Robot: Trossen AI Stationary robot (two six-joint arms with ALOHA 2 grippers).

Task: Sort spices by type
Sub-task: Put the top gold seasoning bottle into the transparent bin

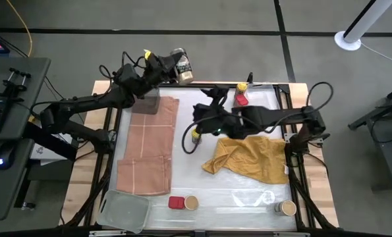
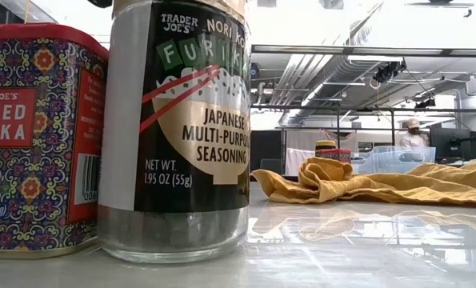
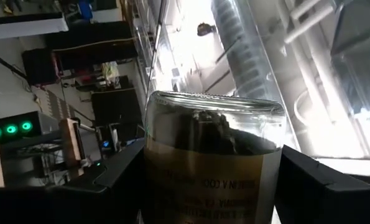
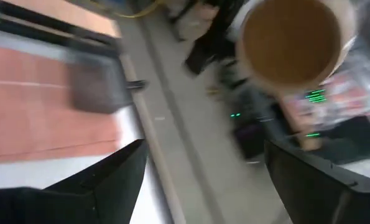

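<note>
The jar in play was a clear glass one with a dark label, held sideways in the left gripper beyond the far edge of the table, on the side of the salmon-pink cloth. The left wrist view showed its glass base pinched between the two dark fingers, so those jaws were clenched on it.

The right gripper hung over the table just past the far side of the mustard cloth, its fingers spread with nothing between them; a tan-topped shape showed beyond them, blurred.

To do this step well, the left arm would probably need to bring the jar back over the table, turn it upright before letting go, and set it beside its own kind.

Other spices lay scattered: a yellow-capped jar just left of the mustard cloth, a red tin and a yellow cap beyond it, a second red tin touching a tan-topped jar on its near side, and another tan-topped jar at the near right corner. The right arm, reaching across the middle, could crowd the return path.
</note>
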